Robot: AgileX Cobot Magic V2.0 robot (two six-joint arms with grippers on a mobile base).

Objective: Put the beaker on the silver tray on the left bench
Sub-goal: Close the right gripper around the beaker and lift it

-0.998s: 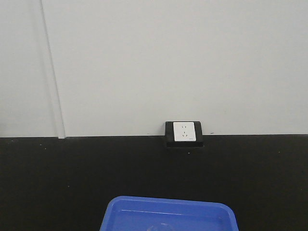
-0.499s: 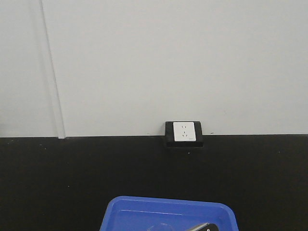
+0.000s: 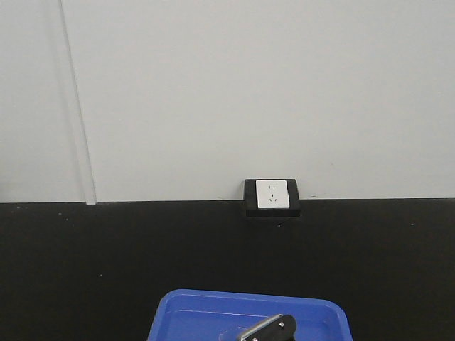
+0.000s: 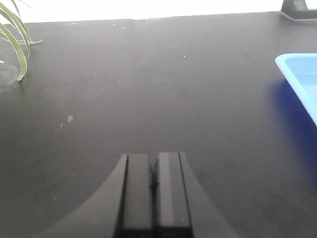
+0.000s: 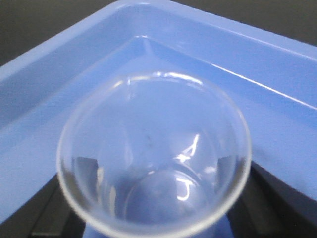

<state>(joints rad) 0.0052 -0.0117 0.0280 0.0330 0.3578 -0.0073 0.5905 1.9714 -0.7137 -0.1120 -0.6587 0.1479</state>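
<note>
Left claw (image 4: 154, 198) hangs pressed together over the black counter (image 4: 148, 89), blue tray (image 4: 299, 74) at its 2 o'clock, while the beaker (image 5: 151, 124) stands in that tray between the right claw's (image 5: 154, 188) fingers (image 5: 272, 198) at 8 and 4 o'clock, with contact impossible to tell.

Bench stock, counted: six kinds of item are showing.
One bright blue rectangular plastic tray (image 3: 178, 312) is showing; one clear colourless glass beaker with a flared rim (image 5: 153, 153) is showing; one matte black flat worktop (image 3: 106, 256) is running across; one white-faced wall socket in a black housing (image 3: 271, 195) is sitting at the wall; a few thin green plant leaves (image 4: 12, 39) are overlapping, exact number unclear; two dark robot grippers are showing, the left gripper (image 4: 154, 198) and the right gripper (image 3: 269, 329).
</note>
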